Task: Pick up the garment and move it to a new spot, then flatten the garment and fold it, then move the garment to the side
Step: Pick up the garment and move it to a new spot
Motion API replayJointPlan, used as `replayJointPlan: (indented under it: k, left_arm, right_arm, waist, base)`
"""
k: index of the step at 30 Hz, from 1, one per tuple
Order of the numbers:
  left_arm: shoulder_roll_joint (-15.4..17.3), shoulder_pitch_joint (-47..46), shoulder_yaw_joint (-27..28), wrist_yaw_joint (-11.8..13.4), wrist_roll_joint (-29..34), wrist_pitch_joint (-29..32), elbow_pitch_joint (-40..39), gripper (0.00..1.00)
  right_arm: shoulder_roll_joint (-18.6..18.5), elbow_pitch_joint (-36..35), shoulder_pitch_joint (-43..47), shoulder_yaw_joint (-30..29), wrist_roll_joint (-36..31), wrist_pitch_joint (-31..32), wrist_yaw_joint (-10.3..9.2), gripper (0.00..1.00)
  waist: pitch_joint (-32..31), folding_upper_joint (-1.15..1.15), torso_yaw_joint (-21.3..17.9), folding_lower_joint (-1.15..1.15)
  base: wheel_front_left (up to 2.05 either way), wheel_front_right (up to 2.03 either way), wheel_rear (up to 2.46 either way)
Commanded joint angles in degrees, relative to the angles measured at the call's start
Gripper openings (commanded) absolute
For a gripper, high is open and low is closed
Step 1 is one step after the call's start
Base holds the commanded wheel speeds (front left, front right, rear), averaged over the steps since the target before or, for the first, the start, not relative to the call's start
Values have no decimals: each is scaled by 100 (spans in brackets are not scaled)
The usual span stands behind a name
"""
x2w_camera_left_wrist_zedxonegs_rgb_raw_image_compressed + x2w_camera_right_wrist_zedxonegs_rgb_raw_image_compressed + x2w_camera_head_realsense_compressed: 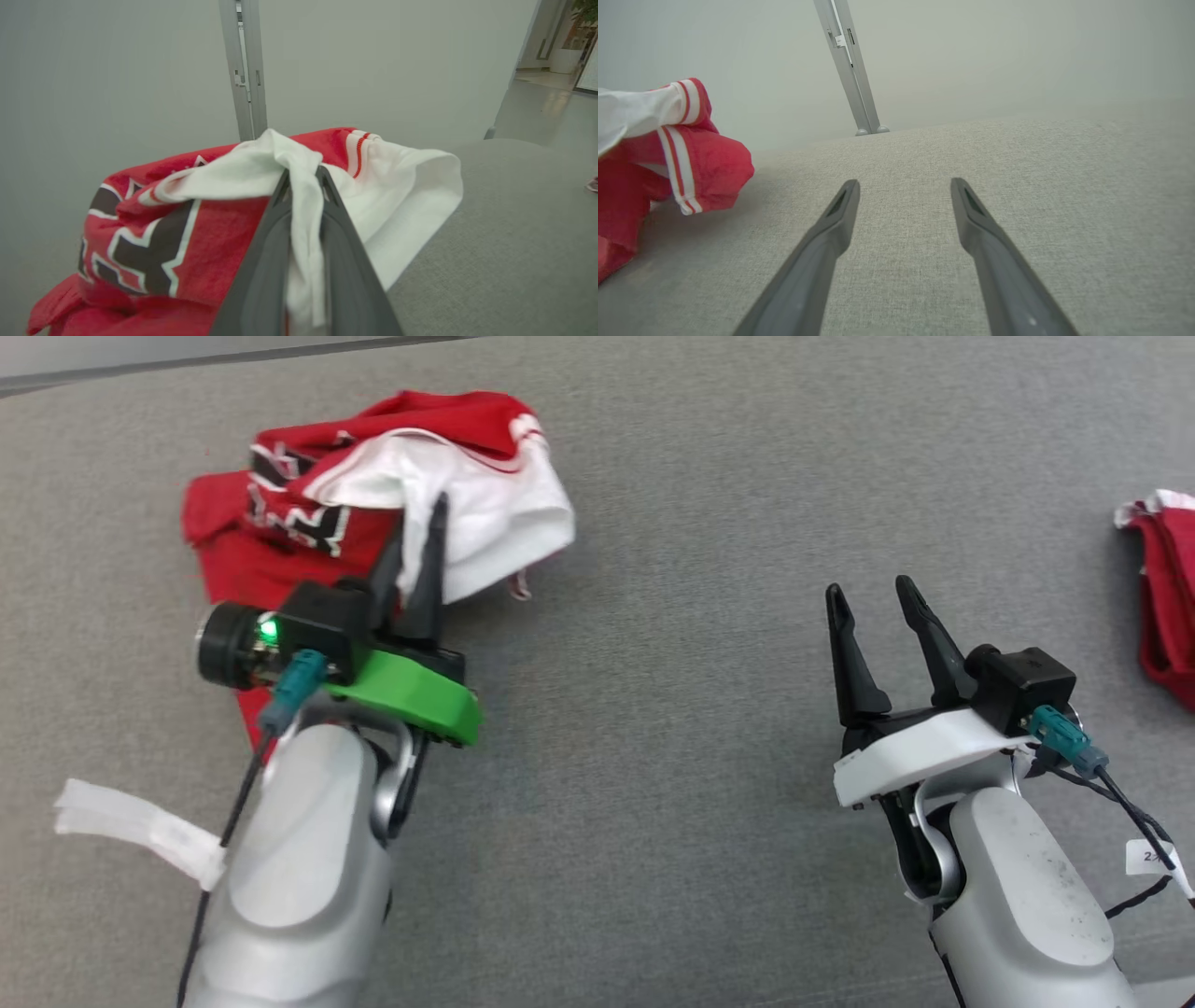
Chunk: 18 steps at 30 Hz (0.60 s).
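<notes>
We are holding our left arm up the left side of the head view, forearm slanting toward the garment (280, 537). The left gripper (418, 534) is pinching nearly closed on a twist of white cloth, which is running down between the two dark fingers in the left wrist view. Our right arm is hovering at the lower right, well apart from the garment. The right gripper (870, 588) is standing wide open with nothing in it, its fingers pointing over the bare grey fabric surface (672, 504). The garment is lying crumpled at the far left of that surface, just ahead of the left wrist. It is showing red cloth with black-and-white lettering, a white layer spilling over it, and red-and-white striped trim at one edge. A second red piece (1167, 607) is sitting at the right edge.
</notes>
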Motion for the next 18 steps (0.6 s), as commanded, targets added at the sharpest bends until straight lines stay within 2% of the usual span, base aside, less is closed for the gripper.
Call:
replayJointPlan:
  k: [1, 6, 7, 9, 10, 11, 12, 13, 18]
  left_arm:
    - [14, -20, -223, 17, -147, 0, -44, 0]
    - [23, 122, -1144, 184, -529, 0, -76, 0]
    - [24, 169, -1334, 278, -631, 0, 5, 0]
    - [25, 208, -1414, 398, -704, 0, 121, 0]
    - [24, 232, -1398, 451, -736, 0, 159, 16]
    - [23, 280, -1377, 498, -716, 0, 242, 57]
    - [23, 316, -1345, 534, -689, 0, 292, 90]
    - [24, 353, -1277, 570, -670, 0, 349, 100]
    - [21, 600, -849, 727, -588, 1, 402, 100]
  right_arm:
    - [0, -6, 76, 10, 83, -16, -8, 100]
    - [1, -1, 135, 37, 150, -16, -8, 100]
    - [1, -34, 166, 60, 166, -16, -8, 100]
    - [-1, -42, 182, 48, 177, -16, -8, 100]
    - [1, -43, 186, 43, 175, -16, -8, 100]
    - [1, -47, 195, 29, 177, -16, -8, 100]
    - [0, -54, 209, 14, 176, -16, -8, 100]
    - [2, -72, 223, 14, 179, -16, -8, 100]
    - [-1, -68, 246, 20, 174, -16, -8, 100]
  waist:
    - [-187, 0, -588, 0]
    - [-240, 0, -929, 0]
    - [-253, 0, -1002, 0]
    - [-258, 0, -1027, 0]
    - [-260, 0, -1028, 0]
    - [-267, 0, -1018, 0]
    - [-274, 0, -997, 0]
    - [-281, 0, -958, 0]
    - [-357, 0, -709, 0]
  base:
    - [0, 0, 0]
    - [0, 0, 0]
    - [0, 0, 0]
    - [0, 0, 0]
    - [0, 0, 0]
    - [0, 0, 0]
    - [0, 0, 0]
    - [0, 0, 0]
    - [0, 0, 0]
